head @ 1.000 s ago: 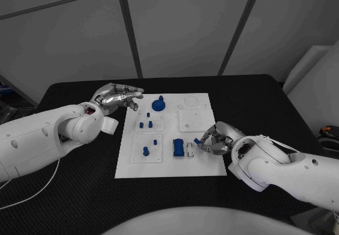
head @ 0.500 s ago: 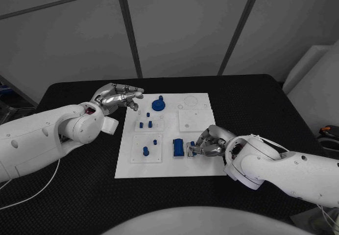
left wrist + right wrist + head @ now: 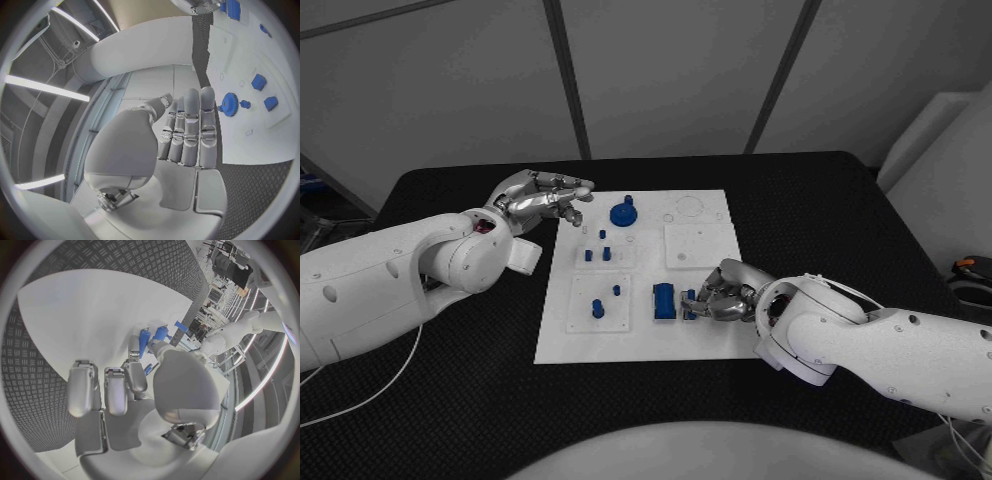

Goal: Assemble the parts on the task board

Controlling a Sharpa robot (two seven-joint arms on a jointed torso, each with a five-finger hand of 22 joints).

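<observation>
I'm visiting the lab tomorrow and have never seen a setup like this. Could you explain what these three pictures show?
It is a robot with two white arms, each ending in a silver hand. The square picture looks down from its head at a black table. The two round pictures come from cameras at its wrists, behind each hand. On the table lies a white task board carrying small blue parts, among them a blue gear and a blue block. The left hand hovers at the board's far corner with fingers curled and nothing visible in it. The right hand is above the board beside the block, its fingertips at a small blue piece; whether it grips it, I cannot tell.
</observation>
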